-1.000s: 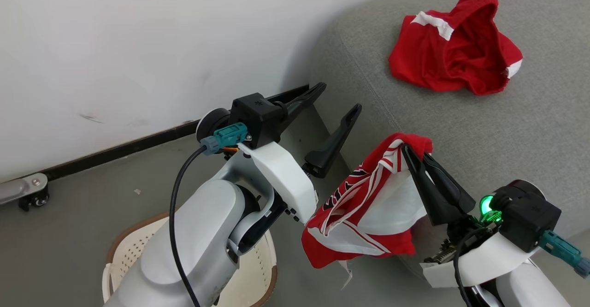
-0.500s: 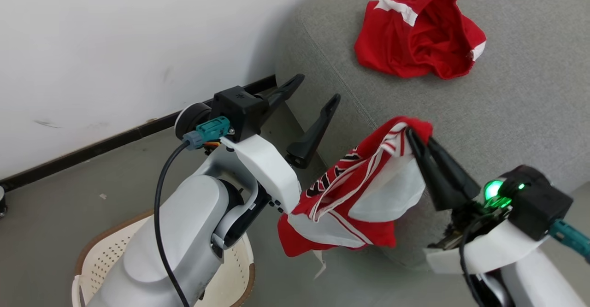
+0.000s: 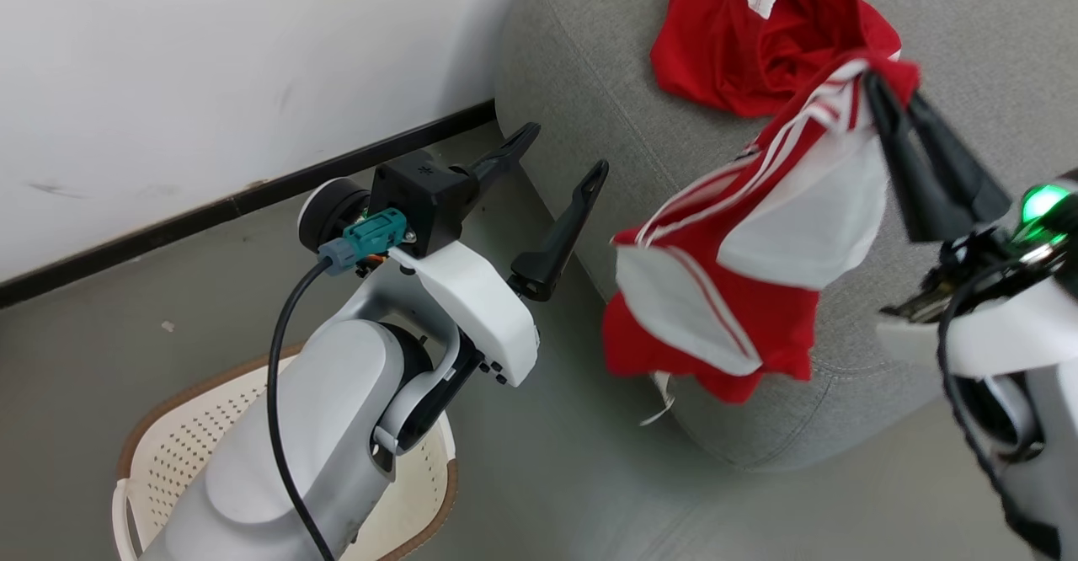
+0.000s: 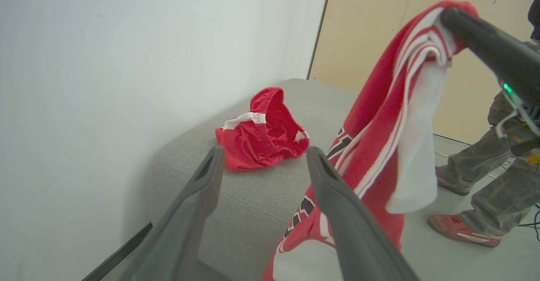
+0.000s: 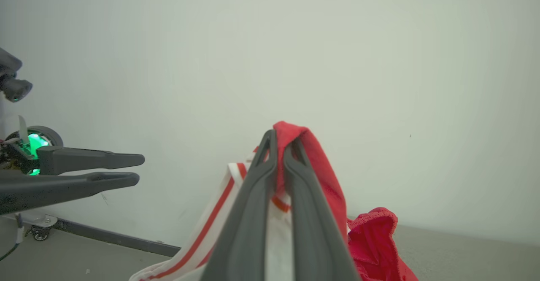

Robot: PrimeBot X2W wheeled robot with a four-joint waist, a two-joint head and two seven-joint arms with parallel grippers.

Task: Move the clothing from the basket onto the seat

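My right gripper (image 3: 890,88) is shut on the edge of a red garment with white stripes (image 3: 741,258), which hangs over the rounded front corner of the grey seat (image 3: 589,64). The right wrist view shows the fingers (image 5: 257,196) pinching its fabric (image 5: 320,167). A second red piece (image 3: 749,30) lies crumpled on the seat behind it. My left gripper (image 3: 564,150) is open and holds nothing, above the floor left of the seat. The cream basket (image 3: 194,443) stands at lower left, largely covered by my left forearm.
A white wall with a black baseboard (image 3: 253,203) runs behind the basket and meets the seat's end. In the left wrist view a person's legs and reddish shoes (image 4: 476,175) stand on the floor beyond the seat, before a beige panel (image 4: 371,28).
The head camera has shifted. My right gripper has lifted the striped garment higher and further over the seat, close to the crumpled piece. The left gripper stays open in much the same place.
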